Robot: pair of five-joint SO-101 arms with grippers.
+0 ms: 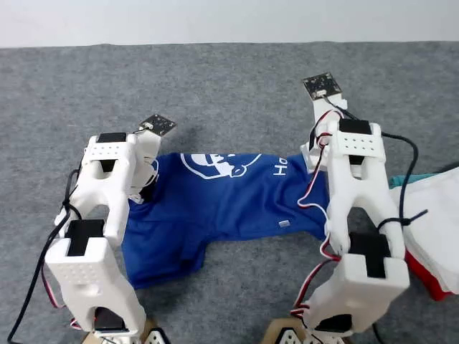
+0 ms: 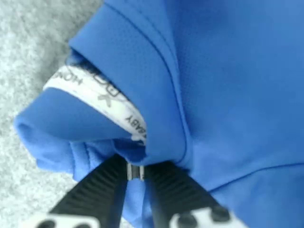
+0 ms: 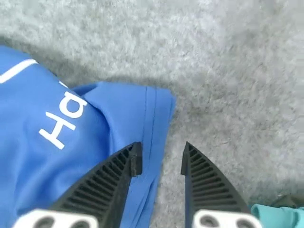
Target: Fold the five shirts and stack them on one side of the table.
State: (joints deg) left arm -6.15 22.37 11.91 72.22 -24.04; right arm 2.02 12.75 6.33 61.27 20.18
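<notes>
The blue shirt (image 1: 229,208) is lying folded in half on the grey table (image 1: 237,86) between the arms. The left gripper (image 2: 135,172) is pinching its collar fold shut, and the right gripper (image 3: 160,159) is hanging with fingers apart over the opposite edge, near the folded shirts (image 1: 437,222)

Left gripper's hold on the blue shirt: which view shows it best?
Left wrist view: close up, the left gripper is shut on a bunched fold of the blue shirt beside its neck label. In the high view the arm covers most of that gripper. The right wrist view shows the shirt's opposite corner.
</notes>
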